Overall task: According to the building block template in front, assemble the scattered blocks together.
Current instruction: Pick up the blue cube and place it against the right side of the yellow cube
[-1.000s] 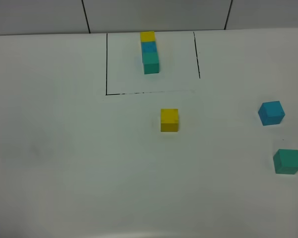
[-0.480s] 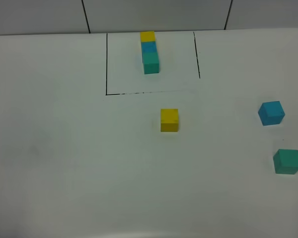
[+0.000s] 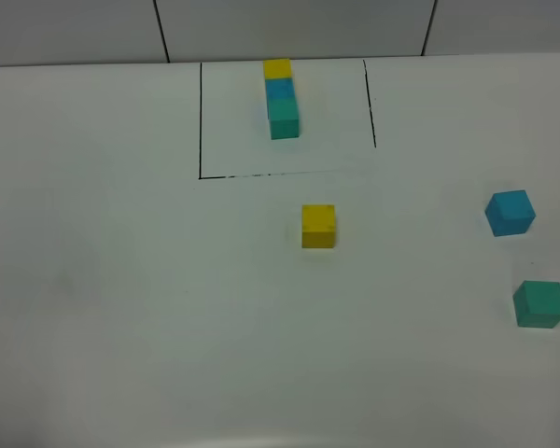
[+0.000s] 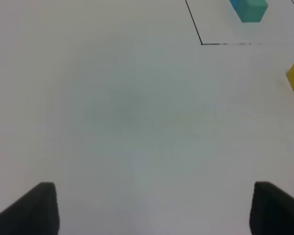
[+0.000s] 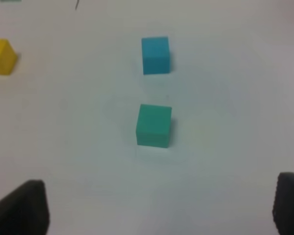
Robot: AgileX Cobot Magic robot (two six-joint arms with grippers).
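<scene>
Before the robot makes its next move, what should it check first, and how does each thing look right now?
1. Template bar visible, reading yellow, blue, teal-green: ok.
2. Yellow cube, blue cube and teal-green cube each lying free: ok.
3. Left gripper open, empty: ok.
4. Right gripper open, empty: ok.
5. Cubes joined like the template bar: not ok.

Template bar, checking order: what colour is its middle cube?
The middle cube is blue; exterior high view.
</scene>
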